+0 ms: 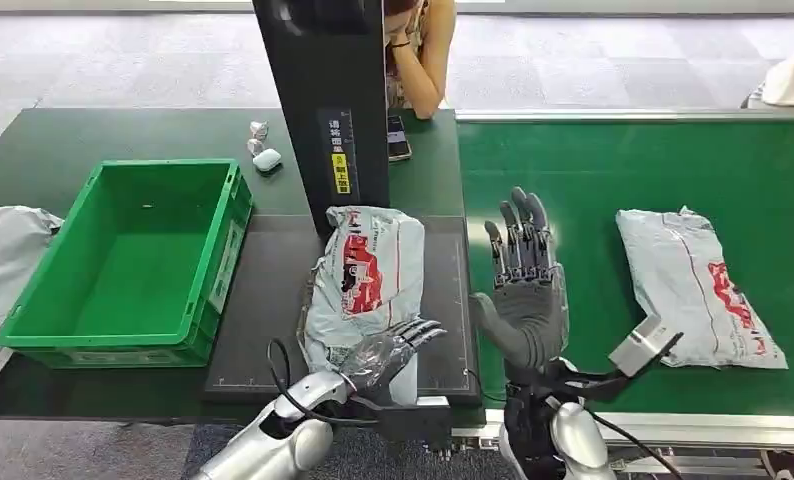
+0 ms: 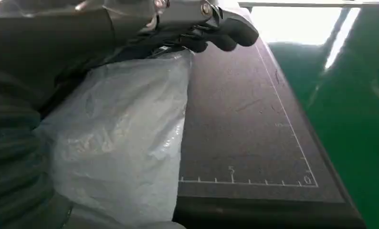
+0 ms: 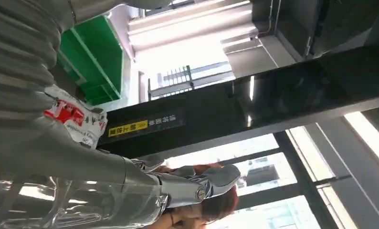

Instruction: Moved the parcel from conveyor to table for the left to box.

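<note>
The robot's arms are gleaming silver, rounded shells catching the light. A black cable (image 1: pixel 278 375) is looping off the left arm. The left hand (image 1: pixel 398 345) is showing silver-grey fingers; the right hand (image 1: pixel 521 290) is wearing a grey ribbed cover, and a small silver box (image 1: pixel 641 345) is jutting from its wrist on a black bracket.

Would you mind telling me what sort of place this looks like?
Probably a parcel-sorting test station: a green conveyor belt carrying a grey plastic mailer bag, a second grey plastic mailer bag on a black ruled mat, and an empty green plastic crate.
</note>
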Robot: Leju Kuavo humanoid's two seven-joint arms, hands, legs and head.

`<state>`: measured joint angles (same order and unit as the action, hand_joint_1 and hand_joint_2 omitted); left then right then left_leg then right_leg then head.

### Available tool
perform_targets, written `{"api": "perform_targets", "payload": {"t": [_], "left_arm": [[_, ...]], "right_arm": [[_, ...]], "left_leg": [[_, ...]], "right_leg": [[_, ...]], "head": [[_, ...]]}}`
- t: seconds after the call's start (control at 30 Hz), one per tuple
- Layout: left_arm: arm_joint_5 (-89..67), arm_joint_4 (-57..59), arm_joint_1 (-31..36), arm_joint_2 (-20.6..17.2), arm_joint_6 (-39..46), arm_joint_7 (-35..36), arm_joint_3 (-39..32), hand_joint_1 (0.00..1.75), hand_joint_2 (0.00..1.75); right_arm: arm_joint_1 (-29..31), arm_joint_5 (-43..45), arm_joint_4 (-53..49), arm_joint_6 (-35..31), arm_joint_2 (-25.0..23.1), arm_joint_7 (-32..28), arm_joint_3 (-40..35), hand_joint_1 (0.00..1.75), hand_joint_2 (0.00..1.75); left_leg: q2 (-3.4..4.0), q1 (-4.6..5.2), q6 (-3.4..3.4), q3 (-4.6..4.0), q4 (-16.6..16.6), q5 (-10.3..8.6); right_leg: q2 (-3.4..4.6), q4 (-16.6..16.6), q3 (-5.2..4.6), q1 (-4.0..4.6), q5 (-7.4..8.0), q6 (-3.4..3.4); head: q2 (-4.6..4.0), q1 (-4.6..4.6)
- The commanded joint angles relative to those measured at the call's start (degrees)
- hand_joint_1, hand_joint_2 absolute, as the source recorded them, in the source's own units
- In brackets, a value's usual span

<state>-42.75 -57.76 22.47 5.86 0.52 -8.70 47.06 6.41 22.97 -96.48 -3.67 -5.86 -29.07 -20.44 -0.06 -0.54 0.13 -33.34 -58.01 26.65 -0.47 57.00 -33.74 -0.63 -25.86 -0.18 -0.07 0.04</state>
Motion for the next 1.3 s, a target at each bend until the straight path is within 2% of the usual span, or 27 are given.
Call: {"api": "perform_targets", "payload": {"t": [0.03,0.33,0.7,0.73,0.77,1.13,1.3], "left_arm": [[0.5,13.2,3.7,0.1,-1.3,0.1,8.2,0.00,1.75],[1.4,12.8,5.8,-2.4,-1.1,-0.9,9.1,0.00,1.75],[1.8,11.1,8.2,-3.3,0.2,-0.6,8.6,0.00,1.75],[1.9,11.1,8.2,-3.3,0.4,-0.7,8.4,1.54,1.75],[1.9,11.1,8.4,-3.5,0.6,-0.9,8.4,1.75,1.75],[4.7,10.1,10.0,-4.5,0.3,-4.1,7.9,1.75,1.75],[6.3,5.5,9.8,-5.9,3.7,-5.7,6.0,1.75,1.75]], "right_arm": [[-1.1,0.2,-2.8,-0.1,-0.4,0.3,1.9,0.00,1.75],[-0.8,0.2,-2.2,-0.3,0.3,0.2,1.0,0.00,1.75],[-1.1,0.4,-1.2,0.3,0.5,-0.2,1.3,0.00,1.75],[-1.1,0.4,-1.1,0.3,0.5,-0.3,1.3,0.00,1.75],[-1.0,0.4,-0.7,0.4,0.6,-0.4,1.2,0.00,1.75],[0.6,0.7,1.7,0.6,0.3,-0.9,0.8,0.00,1.75],[0.3,0.6,1.9,0.8,0.6,-1.1,0.8,0.00,1.75]], "left_leg": [[-0.06,0.01,0.00,0.18,0.1,-0.03],[0.08,-0.01,-0.01,0.37,0.2,-0.07],[0.07,-0.02,-0.07,0.32,0.1,-0.18],[0.05,-0.03,-0.08,0.32,0.1,-0.15],[0.09,-0.01,-0.09,0.34,0.2,-0.20],[0.09,-0.04,-0.18,0.18,0.1,-0.33],[0.12,-0.06,-0.21,0.10,0.1,-0.46]], "right_leg": [[-0.04,-0.1,0.20,-0.01,-0.01,0.00],[0.07,-0.1,0.41,0.00,0.07,-0.01],[0.08,-0.1,0.31,0.05,0.18,-0.10],[0.05,0.0,0.33,0.07,0.14,-0.10],[0.09,-0.1,0.32,0.07,0.18,-0.11],[0.10,0.0,0.17,0.10,0.26,-0.12],[0.11,0.0,0.06,0.12,0.42,-0.26]], "head": [[0.00,0.02],[0.00,0.02],[0.00,0.00],[0.00,0.02],[0.00,0.00],[0.00,0.02],[0.00,0.00]]}}
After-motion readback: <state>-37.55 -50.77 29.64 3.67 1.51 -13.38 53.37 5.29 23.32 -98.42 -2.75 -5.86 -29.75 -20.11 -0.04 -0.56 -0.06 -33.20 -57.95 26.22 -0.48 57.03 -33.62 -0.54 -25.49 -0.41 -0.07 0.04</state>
